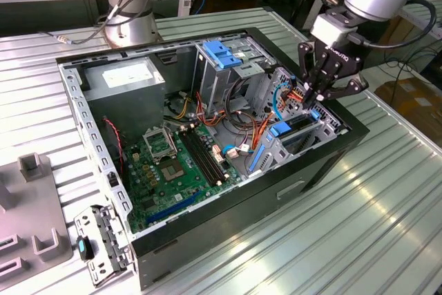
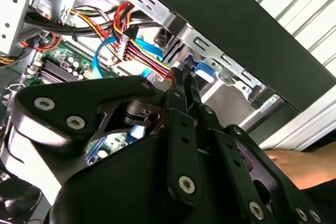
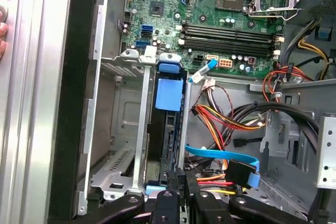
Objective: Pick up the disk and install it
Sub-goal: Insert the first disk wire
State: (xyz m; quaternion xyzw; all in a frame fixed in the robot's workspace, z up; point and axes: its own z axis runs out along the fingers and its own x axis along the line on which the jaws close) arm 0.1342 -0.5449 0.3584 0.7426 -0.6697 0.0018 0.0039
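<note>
The disk (image 3: 167, 129) stands on edge in the metal drive bay (image 3: 118, 129) at the case's corner, dark with blue rails and a blue tab (image 3: 169, 68) at its end. In the exterior view the disk (image 1: 298, 124) sits low in the bay at the case's right side. My gripper (image 1: 319, 98) hangs right above it. Its fingers (image 3: 178, 182) are nearly shut, most likely on something thin, and their tips rest at the disk's near blue end (image 3: 157, 188). In the second wrist view the gripper (image 2: 186, 77) is tight beside a blue tab (image 2: 203, 72).
Red, yellow and orange wires (image 3: 220, 124) and a thin blue cable (image 3: 220, 156) run beside the bay. The motherboard (image 1: 173, 164) covers part of the case floor. A light-blue block (image 1: 222, 53) tops the tall cage. A person's hand (image 2: 294, 161) rests outside the case wall.
</note>
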